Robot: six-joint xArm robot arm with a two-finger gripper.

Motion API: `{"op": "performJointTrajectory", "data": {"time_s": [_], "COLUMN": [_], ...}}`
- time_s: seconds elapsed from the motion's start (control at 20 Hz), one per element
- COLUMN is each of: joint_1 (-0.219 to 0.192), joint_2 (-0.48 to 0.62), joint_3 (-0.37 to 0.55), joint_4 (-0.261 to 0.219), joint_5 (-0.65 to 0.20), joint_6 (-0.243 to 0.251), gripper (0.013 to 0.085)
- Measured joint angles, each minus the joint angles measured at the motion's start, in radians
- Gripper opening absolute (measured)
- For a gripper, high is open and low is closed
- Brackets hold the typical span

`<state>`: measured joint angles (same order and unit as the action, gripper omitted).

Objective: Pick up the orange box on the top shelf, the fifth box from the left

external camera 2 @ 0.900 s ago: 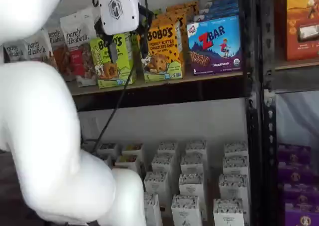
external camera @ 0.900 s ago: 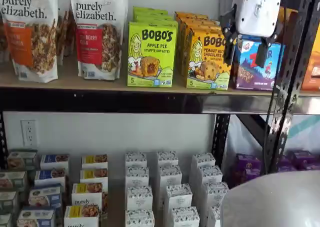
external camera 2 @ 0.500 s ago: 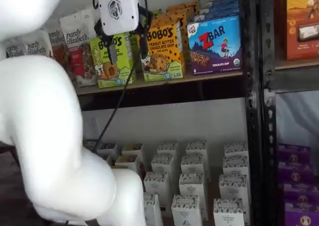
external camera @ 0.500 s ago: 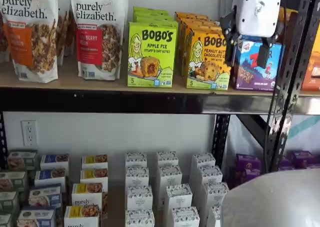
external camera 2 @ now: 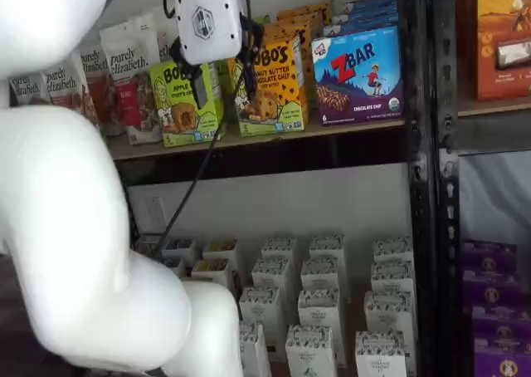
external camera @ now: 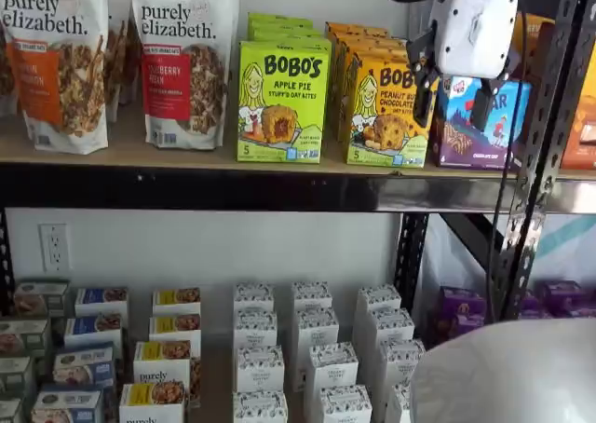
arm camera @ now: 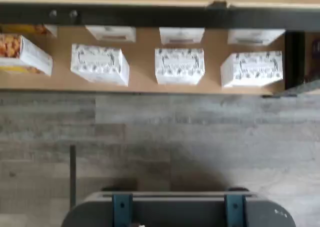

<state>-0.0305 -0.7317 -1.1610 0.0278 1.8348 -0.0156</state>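
The orange box (external camera: 380,111) (external camera 2: 275,85) stands upright at the front of its row on the top shelf (external camera: 140,151) (external camera 2: 249,138), with black "BOBO'S" lettering showing in both shelf views. My gripper (external camera: 453,102) (external camera 2: 222,85) hangs in front of the shelf at the box's height, apart from it. Its white body is above, and the two black fingers (external camera: 424,92) point down with a plain gap between them, holding nothing. The wrist view shows the fingers but not the orange box.
A lime-green Bobo's box (external camera: 282,97) stands beside the orange one, and a blue-purple ZBar box (external camera 2: 357,74) on its other side. Granola bags (external camera: 182,60) fill the shelf's left part. Black uprights (external camera: 545,143) flank the right. White cartons (arm camera: 179,66) line the lower shelf. A cable (external camera 2: 195,178) hangs down.
The gripper has shifted slightly sideways toward the orange box and come down a little. Its fingers stay apart. The boxes have not moved.
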Motion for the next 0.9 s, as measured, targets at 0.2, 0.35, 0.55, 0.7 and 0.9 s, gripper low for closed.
{"op": "performJointTrajectory", "data": {"time_s": [0.2, 0.35, 0.55, 0.7, 0.9], "joint_1": [-0.005, 0.005, 0.0, -0.008, -0.021], "joint_2": [0.019, 0.035, 0.075, 0.1, 0.117], "joint_3": [0.007, 0.008, -0.012, -0.024, -0.021], "joint_4": [-0.012, -0.037, -0.04, -0.033, -0.016], "joint_5": [-0.081, -0.136, -0.168, -0.194, -0.252], "joint_6": [-0.008, -0.002, -0.006, -0.013, -0.024], "gripper": [0.085, 0.085, 0.085, 0.085, 0.085]}}
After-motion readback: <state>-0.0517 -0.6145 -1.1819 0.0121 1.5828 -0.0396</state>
